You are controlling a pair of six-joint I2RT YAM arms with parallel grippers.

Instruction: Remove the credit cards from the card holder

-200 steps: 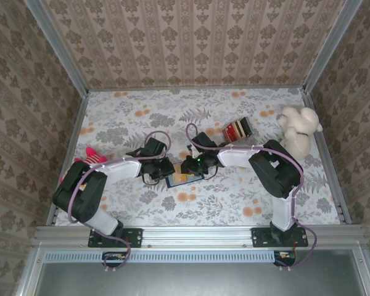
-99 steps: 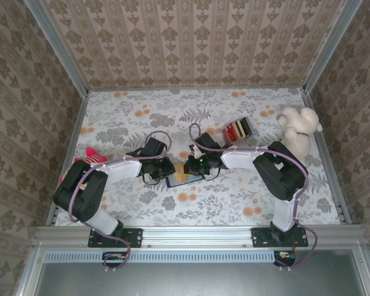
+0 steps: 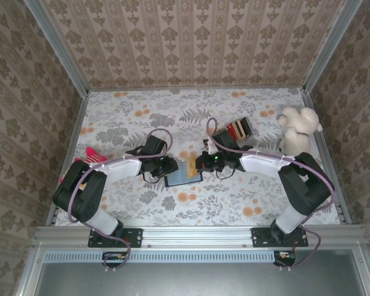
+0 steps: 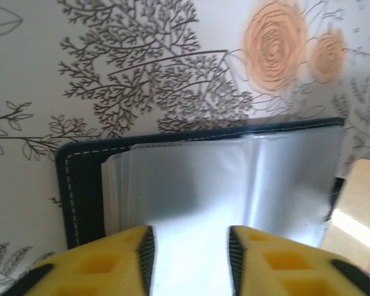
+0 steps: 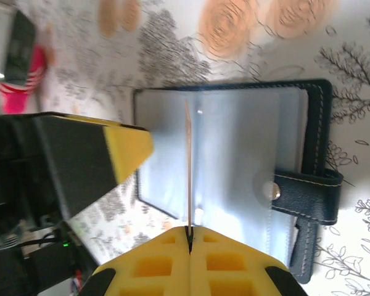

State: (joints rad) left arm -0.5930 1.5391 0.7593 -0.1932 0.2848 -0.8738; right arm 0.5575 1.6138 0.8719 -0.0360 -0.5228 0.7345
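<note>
Top external shows striped block [image 3: 237, 129] and plush [image 3: 298, 132] beyond card holder [image 3: 182, 177].

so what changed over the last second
The right gripper has shut on a credit card and pulled back to its right with it. The card now stands edge-on over the open card holder. The left gripper has opened its jaws a little above the holder's clear sleeves. The holder, the striped block and the plush toy stayed put.
</note>
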